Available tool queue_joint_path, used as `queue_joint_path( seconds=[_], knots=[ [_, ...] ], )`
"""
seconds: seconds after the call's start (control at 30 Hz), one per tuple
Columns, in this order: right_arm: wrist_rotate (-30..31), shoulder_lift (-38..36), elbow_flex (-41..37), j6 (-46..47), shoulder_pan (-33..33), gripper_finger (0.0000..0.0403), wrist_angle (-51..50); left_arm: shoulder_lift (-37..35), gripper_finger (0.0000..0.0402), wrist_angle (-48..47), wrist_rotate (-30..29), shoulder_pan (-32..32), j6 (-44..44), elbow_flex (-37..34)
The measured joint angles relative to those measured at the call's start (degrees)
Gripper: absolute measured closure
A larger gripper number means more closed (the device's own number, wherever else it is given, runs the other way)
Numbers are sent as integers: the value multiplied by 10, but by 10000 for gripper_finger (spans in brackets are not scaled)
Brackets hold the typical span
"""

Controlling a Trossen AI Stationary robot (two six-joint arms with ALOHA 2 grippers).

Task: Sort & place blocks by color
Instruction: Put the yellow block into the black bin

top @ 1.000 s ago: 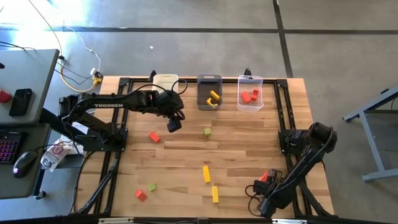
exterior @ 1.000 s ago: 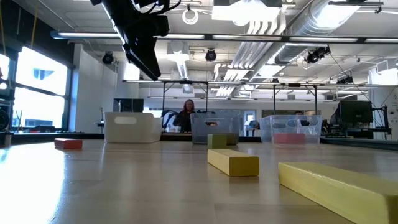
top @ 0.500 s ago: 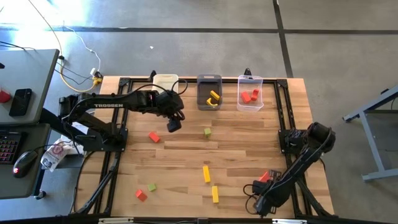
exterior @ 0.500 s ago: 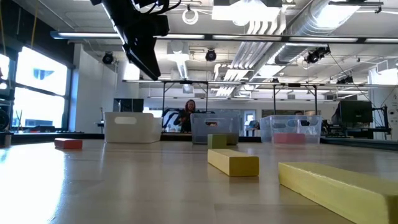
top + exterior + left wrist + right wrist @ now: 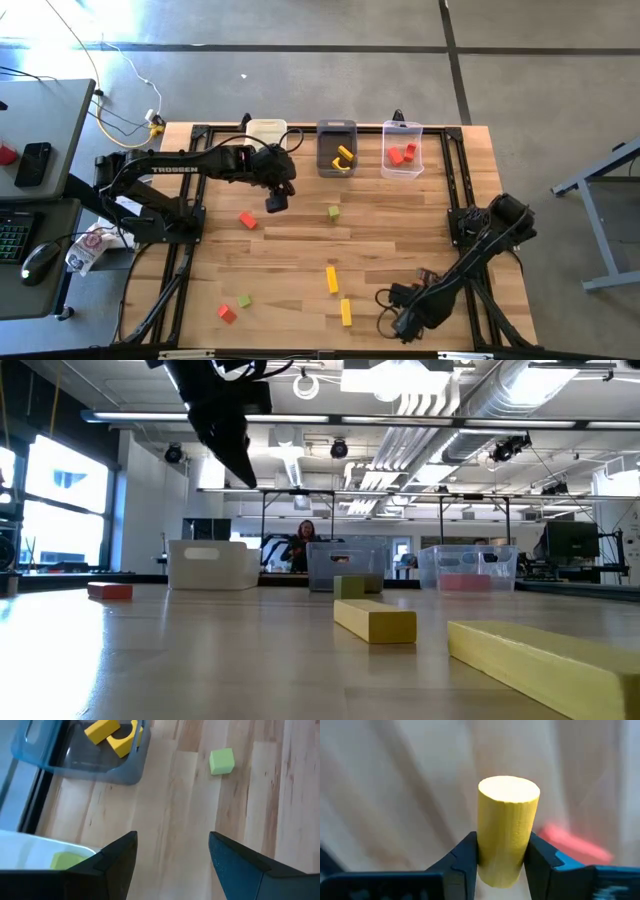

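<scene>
Tabletop blur behind upright yellow cylinder point(image 5: 507, 827)

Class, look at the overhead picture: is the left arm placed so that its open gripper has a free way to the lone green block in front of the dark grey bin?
Probably yes. The left gripper hovers open above bare table, and the green block lies apart from the dark grey bin, with nothing between them.
</scene>
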Motion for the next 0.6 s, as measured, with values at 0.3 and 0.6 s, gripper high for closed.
queue_joint_path(
  seconds=[0.3, 0.6],
  knots=[
    [76, 0, 3, -61, -88, 305, -53, 0, 170, 0, 0, -20, 104, 0],
    [137, -1, 4, -143, -183, 305, -83, 2, 170, 0, 0, -44, 101, 0]
  ],
)
